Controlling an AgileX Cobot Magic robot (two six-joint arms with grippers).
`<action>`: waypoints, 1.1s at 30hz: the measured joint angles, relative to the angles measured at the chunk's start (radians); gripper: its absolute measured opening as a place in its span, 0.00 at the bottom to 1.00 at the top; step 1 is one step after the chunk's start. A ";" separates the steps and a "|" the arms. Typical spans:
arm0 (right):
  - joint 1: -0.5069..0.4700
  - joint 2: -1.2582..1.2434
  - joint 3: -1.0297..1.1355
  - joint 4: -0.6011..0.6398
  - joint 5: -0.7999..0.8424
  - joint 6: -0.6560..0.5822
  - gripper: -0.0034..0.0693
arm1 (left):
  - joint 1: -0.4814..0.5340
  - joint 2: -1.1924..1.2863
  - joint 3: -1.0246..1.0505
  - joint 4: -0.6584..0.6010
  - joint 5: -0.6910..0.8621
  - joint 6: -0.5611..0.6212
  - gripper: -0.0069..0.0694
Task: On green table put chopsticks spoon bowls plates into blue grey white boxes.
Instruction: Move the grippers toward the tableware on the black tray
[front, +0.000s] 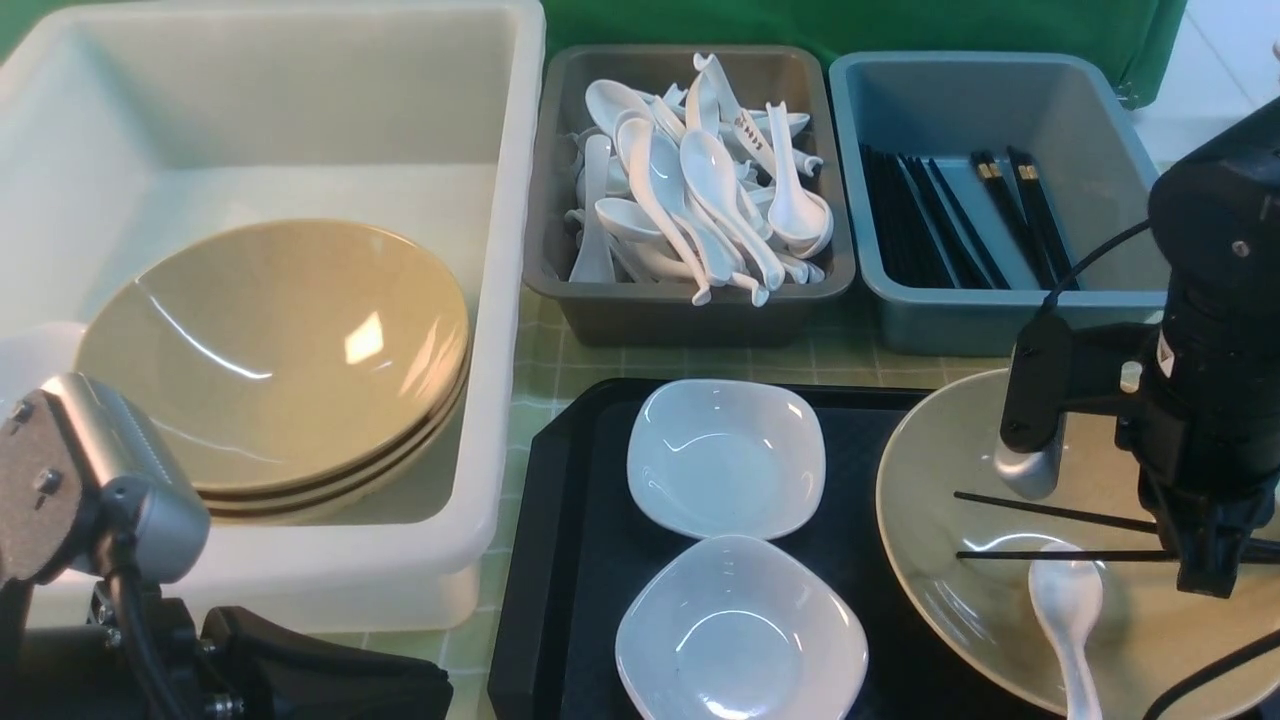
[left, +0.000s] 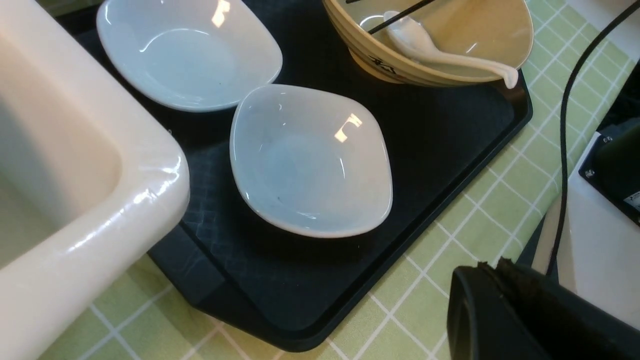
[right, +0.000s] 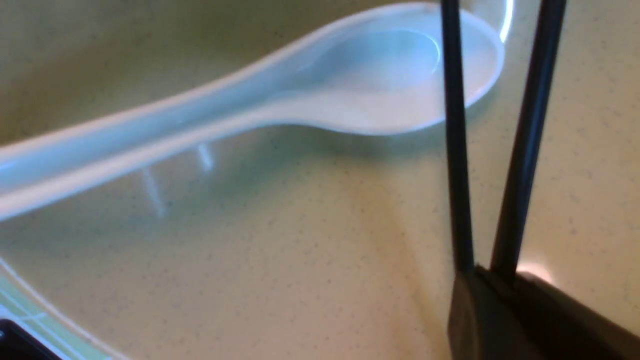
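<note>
The chopsticks (front: 1060, 554) lie across the bowl (front: 930, 480) at the tray's (front: 560, 560) three o'clock, clenched in the right gripper (front: 1205, 585); spoon (front: 1066, 600), bowl and two plates (front: 725, 455) wait unsorted. Left gripper (left: 492, 280) clenched, empty. Boxes (front: 690, 320) at twelve o'clock are part-filled.

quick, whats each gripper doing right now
left gripper: closed, nothing in it
right gripper: closed on the chopsticks over the bowl
</note>
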 joint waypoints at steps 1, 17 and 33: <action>0.000 -0.002 0.000 0.000 0.000 -0.001 0.12 | 0.000 0.000 0.000 0.000 -0.005 0.000 0.09; -0.001 -0.006 -0.050 0.054 0.030 -0.041 0.13 | 0.000 0.000 0.000 0.000 -0.017 0.001 0.09; -0.001 0.090 -0.050 0.015 0.021 -0.005 0.22 | 0.000 0.000 0.000 0.000 0.028 0.001 0.09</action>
